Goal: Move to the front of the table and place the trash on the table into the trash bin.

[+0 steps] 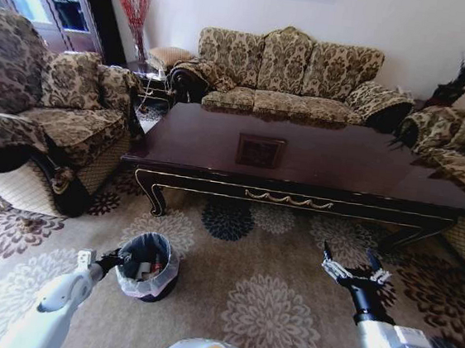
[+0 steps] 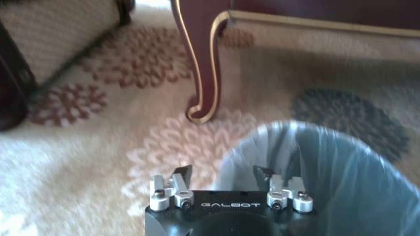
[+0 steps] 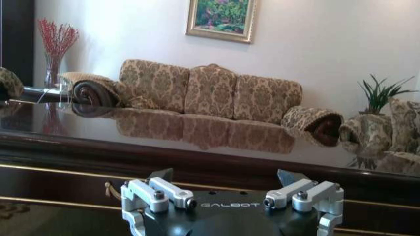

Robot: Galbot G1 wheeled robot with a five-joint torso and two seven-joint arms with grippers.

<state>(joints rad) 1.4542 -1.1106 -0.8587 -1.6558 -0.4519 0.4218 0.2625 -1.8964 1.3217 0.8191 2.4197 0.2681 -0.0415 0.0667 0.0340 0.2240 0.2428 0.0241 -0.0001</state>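
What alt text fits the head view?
Long dark coffee table with a bare glossy top, sofas around it. Nearer, the left gripper sits at the rim of the lined trash bin; the right gripper hovers open above the carpet.

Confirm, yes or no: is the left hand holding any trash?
No; the left hand is open and empty beside the trash bin.

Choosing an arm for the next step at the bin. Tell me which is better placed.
Left. The left end effector is open right at the rim of the bin. The right end effector, also open, sits well off to the bin's right, facing the table.
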